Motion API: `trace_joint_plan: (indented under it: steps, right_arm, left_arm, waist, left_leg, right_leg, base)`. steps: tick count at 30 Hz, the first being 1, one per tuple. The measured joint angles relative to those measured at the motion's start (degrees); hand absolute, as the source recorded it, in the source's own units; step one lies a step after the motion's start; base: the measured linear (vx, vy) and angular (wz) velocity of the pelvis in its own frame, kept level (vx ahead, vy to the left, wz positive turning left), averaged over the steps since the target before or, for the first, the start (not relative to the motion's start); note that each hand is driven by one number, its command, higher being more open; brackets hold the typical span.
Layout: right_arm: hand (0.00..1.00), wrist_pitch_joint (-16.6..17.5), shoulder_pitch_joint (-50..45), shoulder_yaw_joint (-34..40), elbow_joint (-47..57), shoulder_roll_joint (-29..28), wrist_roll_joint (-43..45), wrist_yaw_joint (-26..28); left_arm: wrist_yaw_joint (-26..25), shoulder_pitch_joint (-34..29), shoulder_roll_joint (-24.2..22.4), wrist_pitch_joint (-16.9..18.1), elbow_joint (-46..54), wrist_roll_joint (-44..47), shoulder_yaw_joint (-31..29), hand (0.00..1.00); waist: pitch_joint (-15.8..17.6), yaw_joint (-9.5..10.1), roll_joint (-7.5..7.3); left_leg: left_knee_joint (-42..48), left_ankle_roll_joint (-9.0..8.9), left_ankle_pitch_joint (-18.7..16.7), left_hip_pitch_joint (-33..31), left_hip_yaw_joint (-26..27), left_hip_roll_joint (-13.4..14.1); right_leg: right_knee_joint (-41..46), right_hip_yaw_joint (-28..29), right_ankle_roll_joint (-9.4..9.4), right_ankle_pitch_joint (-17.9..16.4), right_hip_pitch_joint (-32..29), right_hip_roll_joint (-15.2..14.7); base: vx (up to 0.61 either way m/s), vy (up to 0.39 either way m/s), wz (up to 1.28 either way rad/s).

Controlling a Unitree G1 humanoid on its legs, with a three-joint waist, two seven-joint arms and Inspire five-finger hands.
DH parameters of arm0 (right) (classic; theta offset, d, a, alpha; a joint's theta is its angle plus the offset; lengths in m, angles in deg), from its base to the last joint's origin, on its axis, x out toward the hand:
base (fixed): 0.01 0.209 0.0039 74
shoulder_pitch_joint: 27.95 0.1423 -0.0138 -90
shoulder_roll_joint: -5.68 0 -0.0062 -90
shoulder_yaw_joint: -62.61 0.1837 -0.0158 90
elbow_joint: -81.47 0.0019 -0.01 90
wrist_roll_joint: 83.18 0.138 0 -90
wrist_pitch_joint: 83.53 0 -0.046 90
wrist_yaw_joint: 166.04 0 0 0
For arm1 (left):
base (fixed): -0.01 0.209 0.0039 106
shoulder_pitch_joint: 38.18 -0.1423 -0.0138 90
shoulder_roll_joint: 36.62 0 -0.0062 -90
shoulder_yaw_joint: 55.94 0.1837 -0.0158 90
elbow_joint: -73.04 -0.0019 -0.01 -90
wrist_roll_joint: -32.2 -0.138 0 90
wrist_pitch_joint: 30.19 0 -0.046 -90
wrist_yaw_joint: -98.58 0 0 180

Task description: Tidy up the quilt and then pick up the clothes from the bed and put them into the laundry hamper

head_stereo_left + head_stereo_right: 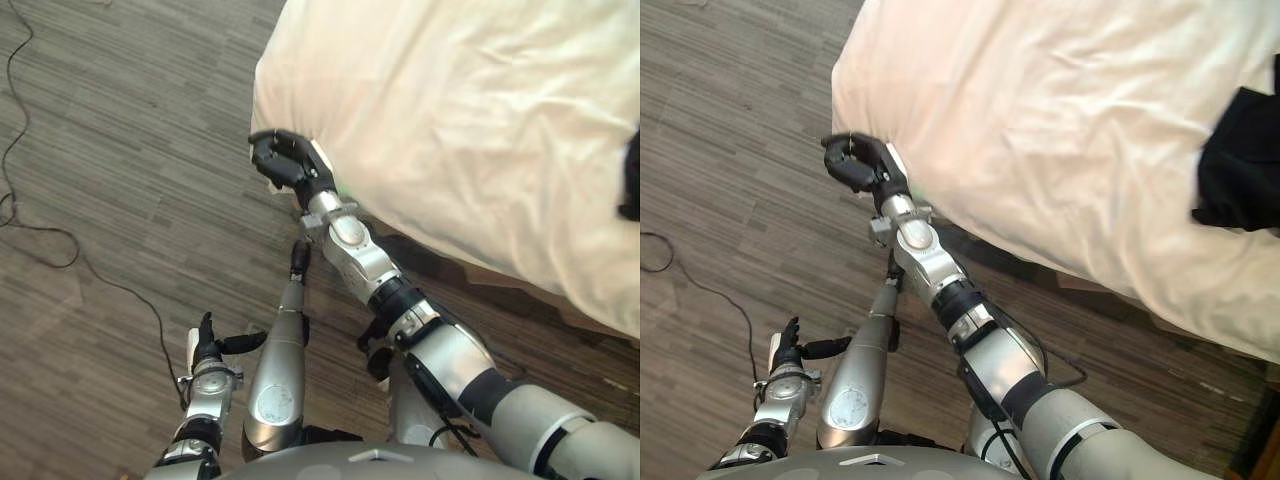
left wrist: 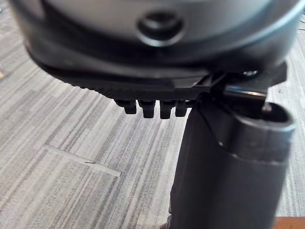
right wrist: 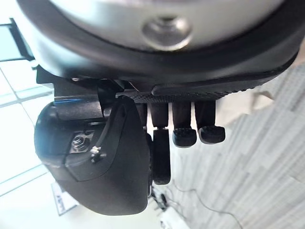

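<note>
A cream quilt (image 1: pixel 450 120) covers the bed and hangs over its near corner. My right hand (image 1: pixel 285 158) is at that corner, against the quilt's hanging edge, with its fingers (image 3: pixel 186 136) curled. I see no cloth between them in the right wrist view. A black garment (image 1: pixel 1240 160) lies on the quilt at the far right. My left hand (image 1: pixel 205 350) hangs low over the floor at the lower left, fingers relaxed and holding nothing.
Grey striped carpet (image 1: pixel 120 150) spreads to the left of the bed. The dark gap under the bed (image 1: pixel 1040 265) runs along its near side.
</note>
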Motion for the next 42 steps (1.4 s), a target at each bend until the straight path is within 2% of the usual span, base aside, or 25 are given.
trace_joint_plan:
  steps: [3, 6, 10, 12, 14, 17, 19, 21, 23, 26, 27, 30, 34, 36, 39, 42]
  right_arm:
    - [0.0, -0.31, -3.28, -3.11, -6.21, 0.01, -1.37, 0.17]
    - [0.0, -1.57, -8.97, -6.14, -6.6, 0.0, -1.3, 0.37]
    - [0.0, -3.08, -16.87, -16.62, -3.83, 0.01, -0.22, 2.06]
    - [0.0, -3.96, -20.24, -22.77, 3.19, 0.01, 3.87, 4.48]
    - [0.0, -3.97, -20.59, -30.93, 15.57, 0.61, 16.26, 10.25]
    - [0.0, -2.13, -20.02, -34.18, 29.32, 0.25, 25.12, 15.2]
    - [0.0, -0.22, -18.66, -34.12, 34.61, -0.42, 29.91, 17.39]
    - [0.0, 1.33, -18.03, -31.76, 35.75, -1.22, 34.02, 18.4]
    - [0.0, 1.55, -18.41, -29.17, 35.17, -1.12, 36.83, 18.23]
    - [0.0, 1.96, -18.32, -24.32, 33.63, -0.89, 39.8, 16.99]
    - [0.0, 2.69, -18.09, -22.41, 32.79, -0.69, 39.86, 16.78]
    - [0.0, 3.96, -15.89, -17.4, 28.19, -0.67, 39.75, 15.97]
    - [0.0, 5.88, -13.37, -6.3, 17.24, -0.11, 38.31, 12.62]
    - [0.0, 6.2, -13.37, -1.21, 11.22, 1.79, 31.58, 10.04]
    - [0.0, 6.26, -13.86, 5.02, 7.16, 3.26, 23.98, 9.66]
    - [0.0, 5.71, -16.06, 11.11, 6.42, 0.85, 17.53, 9.5]
  left_arm:
    - [0.2, 1.66, -1.26, 0.75, 0.95, 0.45, -0.03, 1.0]
    - [1.16, 2.77, -1.62, 1.62, 1.35, 0.73, -0.04, 1.0]
    - [1.87, 3.1, -2.97, 2.57, 1.67, 2.29, 0.16, 1.0]
    - [1.88, 3.12, -2.8, 2.7, 1.31, 2.27, 0.71, 1.0]
    - [1.82, 3.1, -2.26, 2.63, 0.42, 2.12, 1.86, 1.0]
    - [1.53, 2.82, -0.3, 2.45, -0.87, 2.09, 4.93, 1.0]
    - [1.13, 2.21, 1.48, 2.3, -1.81, 2.13, 6.5, 1.0]
    - [1.0, 1.42, 3.31, 1.54, -3.08, 1.92, 8.63, 1.0]
    - [1.03, 0.1, 3.5, 1.53, -3.12, 1.93, 9.8, 1.0]
    - [1.17, -0.52, 3.39, 1.11, -3.24, 1.93, 10.35, 1.0]
    - [1.23, -1.01, 3.39, 1.15, -3.22, 1.96, 10.6, 1.0]
    - [1.51, -1.06, 3.37, 1.12, -3.23, 1.94, 11.27, 1.0]
    - [2.27, -1.04, 2.38, 1.01, -3.32, 1.95, 11.25, 1.0]
    - [2.41, -1.04, 2.39, 0.48, -3.33, 1.94, 11.15, 1.0]
    - [3.51, -1.42, 2.34, 0.19, -3.48, 1.93, 9.47, 1.0]
    - [4.12, -1.06, 1.11, 0.25, -3.75, 1.94, 6.7, 1.0]
  waist:
    - [0.27, -0.21, 0.5]
    - [0.27, -1.12, 0.5]
    - [0.28, -3.03, 0.48]
    - [0.28, -3.56, 0.27]
    - [0.27, -3.95, -0.6]
    - [-0.5, -4.39, -2.11]
    - [-1.83, -5.03, -3.85]
    - [-4.19, -5.72, -5.62]
    - [-5.88, -6.99, -6.03]
    - [-6.41, -7.61, -5.87]
    - [-6.55, -8.27, -5.5]
    - [-6.51, -8.46, -3.95]
    - [-5.73, -8.75, 0.07]
    - [-4.91, -9.63, 1.67]
    - [-4.48, -9.7, 2.46]
    - [-4.48, -9.86, 2.66]
  left_leg:
    - [0.04, 0.37, 0.23, -0.31, -0.05, -1.8]
    - [0.08, 0.79, 0.57, -0.33, 0.17, -1.82]
    - [0.1, 0.71, 0.48, 2.54, 1.76, -1.46]
    - [0.09, 0.43, -0.74, 5.1, 2.07, -0.64]
    - [0.07, -0.03, -1.46, 8.16, 2.56, 0.57]
    - [0.06, -0.48, -2.17, 11.63, 2.66, 1.55]
    - [0.06, -0.84, -2.93, 13.68, 3.24, 1.95]
    - [0.06, -0.8, -3.81, 16.0, 4.46, 2.2]
    - [0.08, -0.75, -4.13, 16.88, 4.78, 2.1]
    - [0.09, -0.56, -4.28, 18.69, 6.76, 2.22]
    - [0.08, -0.5, -4.32, 18.77, 7.57, 2.33]
    - [0.07, -0.32, -4.44, 18.29, 9.53, 2.92]
    - [0.06, 0.27, -3.99, 15.85, 11.15, 3.23]
    - [0.06, 0.7, -3.66, 14.78, 11.34, 3.08]
    - [0.04, 0.74, -3.63, 14.5, 12.79, 2.95]
    - [-0.02, 0.93, -3.94, 15.6, 13.88, 2.88]
  right_leg:
    - [6.43, -0.29, 0.14, -4.37, -2.1, -3.37]
    - [7.61, -0.43, -0.15, -5.41, -2.55, -3.79]
    - [6.75, -0.25, -0.29, -5.48, 0.21, -3.49]
    - [4.8, -0.02, -0.29, -5.47, 2.99, -2.29]
    - [2.78, 0.28, -0.35, -5.28, 6.38, -0.64]
    - [0.39, 0.21, -0.54, -4.96, 10.32, 0.98]
    - [-1.77, 0.7, -0.49, -4.37, 12.59, 1.99]
    - [-5.11, 1.87, -0.34, -2.91, 15.27, 3.1]
    - [-7.82, 1.97, -0.04, -1.64, 17.16, 3.58]
    - [-12.09, 4.03, 0.09, 0.97, 19.63, 4.45]
    - [-13.07, 4.86, 0.1, 1.79, 19.55, 4.63]
    - [-13.91, 7.22, -0.12, 3.37, 18.02, 5.13]
    - [-14.72, 9.51, -0.23, 5.64, 14.55, 5.43]
    - [-15.77, 9.69, -0.08, 6.92, 13.82, 5.42]
    - [-16.81, 11.14, 0.07, 8.18, 12.97, 5.38]
    - [-17.63, 12.28, 0.21, 8.44, 13.55, 5.33]
  base:
    - [0.11, -0.07, 0.35]
    - [0.06, -0.108, 0.06]
    - [0.05, -0.114, -0.13]
    - [0.01, -0.091, -0.21]
    - [-0.03, -0.116, -0.23]
    - [-0.03, -0.092, -0.11]
    - [-0.01, -0.064, -0.24]
    - [0.04, -0.045, -0.31]
    - [0.05, -0.009, -0.14]
    - [0.02, 0.013, -0.3]
    - [-0.02, 0.023, -0.37]
    - [-0.05, 0.035, -0.46]
    - [-0.12, 0.04, -0.27]
    - [-0.1, 0.048, -0.11]
    - [-0.05, 0.025, -0.23]
    - [-0.04, 0.012, -0.13]
